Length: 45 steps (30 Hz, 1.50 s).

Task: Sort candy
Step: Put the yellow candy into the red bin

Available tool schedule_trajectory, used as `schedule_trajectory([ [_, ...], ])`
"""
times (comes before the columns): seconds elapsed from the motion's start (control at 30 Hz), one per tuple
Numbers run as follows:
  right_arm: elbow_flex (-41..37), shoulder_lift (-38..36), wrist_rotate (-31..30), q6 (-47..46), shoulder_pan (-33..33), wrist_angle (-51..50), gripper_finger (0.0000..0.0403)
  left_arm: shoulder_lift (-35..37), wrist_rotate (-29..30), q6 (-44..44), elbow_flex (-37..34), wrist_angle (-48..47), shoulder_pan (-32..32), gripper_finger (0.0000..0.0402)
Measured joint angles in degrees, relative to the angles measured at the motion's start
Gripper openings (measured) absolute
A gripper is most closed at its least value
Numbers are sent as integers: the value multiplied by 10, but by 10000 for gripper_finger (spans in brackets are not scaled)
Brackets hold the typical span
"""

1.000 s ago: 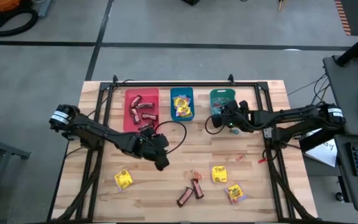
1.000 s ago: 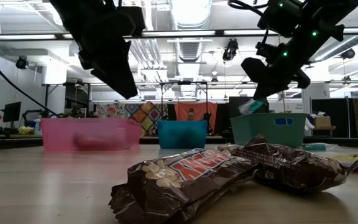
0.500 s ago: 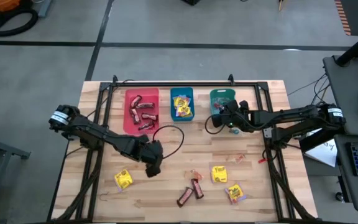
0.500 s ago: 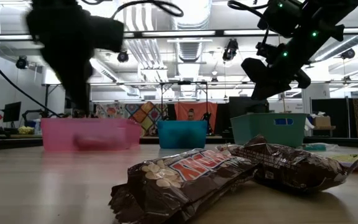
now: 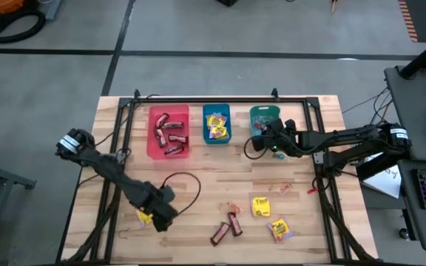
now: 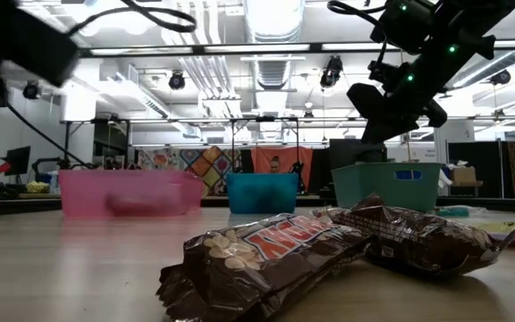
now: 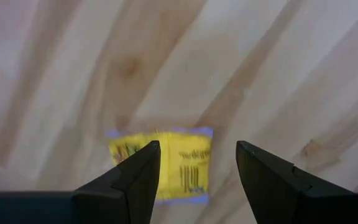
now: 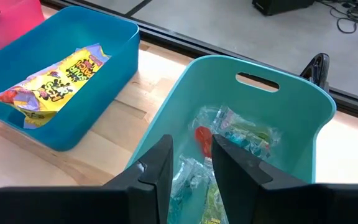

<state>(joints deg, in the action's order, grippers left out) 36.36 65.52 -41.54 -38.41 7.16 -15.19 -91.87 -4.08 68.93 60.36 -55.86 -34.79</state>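
From above, the left hand (image 5: 160,214) hangs lower left over a yellow packet (image 5: 146,216) on the surface (image 5: 198,185). Its wrist view shows fingers spread, the left one overlapping that packet (image 7: 161,163): light, crinkly, probably slippery, best pinched across the edges. The right hand (image 8: 191,163), released, hovers over the teal bin (image 8: 316,106).

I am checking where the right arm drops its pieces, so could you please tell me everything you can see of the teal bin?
The teal bin is a plastic tub with rounded corners and a slot handle cut near its rim. It stands upright on the wooden table, rightmost in the row, beside the blue bin but apart from it. Clear and teal twist-wrapped sweets lie inside. The right gripper hangs over it, jaws apart, holding nothing.
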Motion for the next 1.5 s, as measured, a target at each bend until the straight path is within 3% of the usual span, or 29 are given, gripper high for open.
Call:
schedule_trajectory([
  [0.2, 0, 0, 1, 0, 0, 0, 104, -37, -46, 80, 0, -1, -42, 194],
  [0.67, 0, 0, 18, 0, 0, 5, 104, -124, -42, 66, 2, 1, -48, 186],
  [0.83, 0, 0, 28, 1, -1, 5, 104, -125, -30, 71, 2, 6, -49, 140],
  [1.0, 0, 0, 31, 19, -7, 5, 104, -124, -16, 67, 8, 4, -50, 60],
  [1.13, -1, -15, 66, 26, -22, 9, 104, -118, 64, 46, 29, -1, -50, 10],
  [1.3, -1, -53, 72, 53, -54, 10, 104, -80, 167, -39, 71, -2, -50, 22],
  [1.5, -1, -90, 113, 135, -105, 48, 104, -22, 365, -231, 120, 48, -48, 12],
])
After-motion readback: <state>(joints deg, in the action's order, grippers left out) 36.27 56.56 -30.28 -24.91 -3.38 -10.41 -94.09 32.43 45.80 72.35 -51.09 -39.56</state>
